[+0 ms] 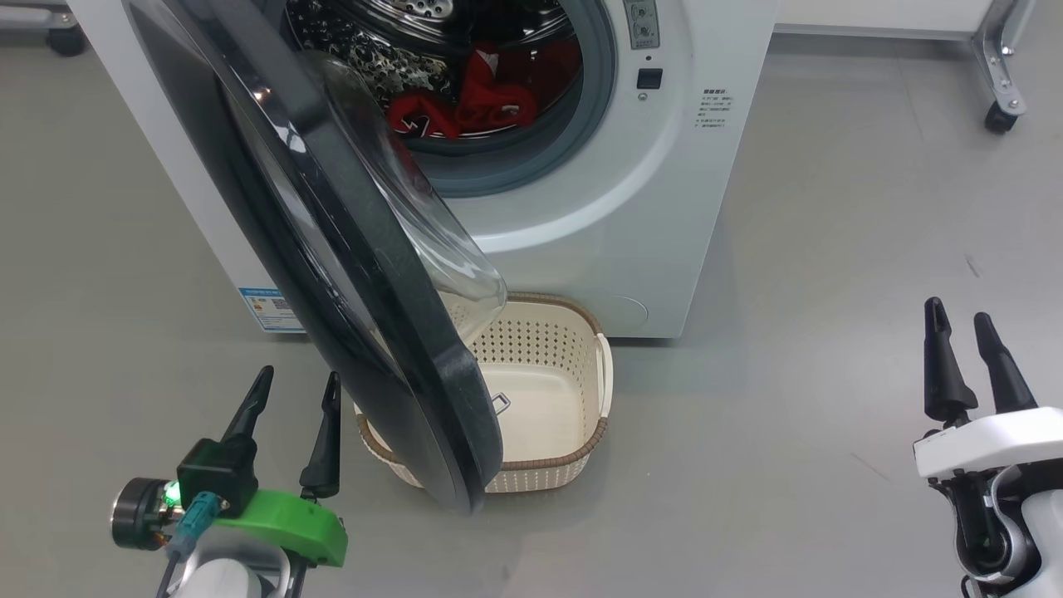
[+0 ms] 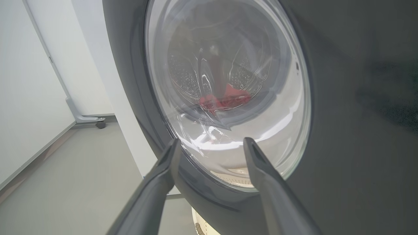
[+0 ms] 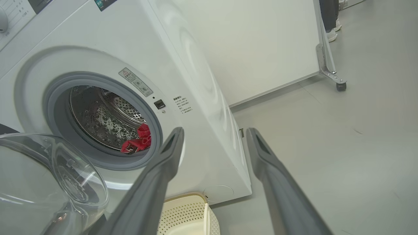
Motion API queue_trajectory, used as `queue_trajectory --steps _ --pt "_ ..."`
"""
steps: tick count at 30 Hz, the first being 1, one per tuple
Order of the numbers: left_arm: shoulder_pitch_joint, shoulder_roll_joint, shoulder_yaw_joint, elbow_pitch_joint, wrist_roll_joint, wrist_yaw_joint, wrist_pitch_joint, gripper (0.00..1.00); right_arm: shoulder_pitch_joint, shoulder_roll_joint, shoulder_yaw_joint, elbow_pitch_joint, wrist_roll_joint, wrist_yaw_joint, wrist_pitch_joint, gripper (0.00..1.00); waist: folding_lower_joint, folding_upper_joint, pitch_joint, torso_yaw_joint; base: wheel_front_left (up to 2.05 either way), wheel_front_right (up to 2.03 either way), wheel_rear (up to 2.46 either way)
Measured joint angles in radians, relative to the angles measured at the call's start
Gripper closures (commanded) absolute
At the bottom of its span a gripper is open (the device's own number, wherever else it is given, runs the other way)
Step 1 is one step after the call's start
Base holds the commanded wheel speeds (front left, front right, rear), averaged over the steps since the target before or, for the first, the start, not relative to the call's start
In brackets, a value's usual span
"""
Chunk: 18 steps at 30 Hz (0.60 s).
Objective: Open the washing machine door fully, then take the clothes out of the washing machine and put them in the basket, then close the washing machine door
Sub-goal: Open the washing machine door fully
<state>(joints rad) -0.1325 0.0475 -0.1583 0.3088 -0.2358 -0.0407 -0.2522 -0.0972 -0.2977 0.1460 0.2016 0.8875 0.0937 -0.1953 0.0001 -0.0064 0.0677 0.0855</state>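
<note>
Inside the perforated steel drum [image 1: 365, 50] of the big white front-loading washing machine [image 1: 664, 208], the bright red clothes [image 1: 465, 108] lie heaped. They look soft, light and limp, so I would pinch a raised fold. I count two red bunches, and one glossy black round door [image 1: 349, 274] half open above one cream perforated basket [image 1: 548, 475]. My left end effector [image 1: 301, 374] and right end effector [image 1: 958, 309] both gape empty.

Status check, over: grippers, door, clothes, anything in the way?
Left gripper open, empty, at the washing machine door, outer face. Right gripper open, empty, off right. Clothes in the drum. Door swung out over the basket, left part.
</note>
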Motion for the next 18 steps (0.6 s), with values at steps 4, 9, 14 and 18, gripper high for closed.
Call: queue_trajectory --steps 4,9,14,18 --pt "0.0 0.0 0.001 0.0 0.0 0.0 0.0 0.0 0.006 -0.027 0.018 0.002 -0.11 -0.039 -0.06 0.0 0.0 0.0 -0.003 -0.004 0.0 0.0 0.0" --pt "0.0 0.0 0.003 0.0 0.0 -0.001 0.0 0.0 0.007 -0.042 0.047 0.002 -0.188 -0.068 -0.057 0.0 0.0 0.0 -0.004 -0.009 0.0 0.0 0.0" --pt "0.0 0.0 0.005 0.0 0.0 -0.008 0.0 0.0 0.008 -0.046 0.078 -0.003 -0.271 -0.105 -0.057 0.0 0.0 0.0 -0.005 -0.015 0.0 0.0 0.0" --pt "0.0 0.0 0.006 0.0 0.0 -0.009 0.0 0.0 0.02 -0.038 0.094 -0.007 -0.306 -0.132 -0.057 0.0 0.0 0.0 -0.005 -0.018 0.0 0.0 0.0"
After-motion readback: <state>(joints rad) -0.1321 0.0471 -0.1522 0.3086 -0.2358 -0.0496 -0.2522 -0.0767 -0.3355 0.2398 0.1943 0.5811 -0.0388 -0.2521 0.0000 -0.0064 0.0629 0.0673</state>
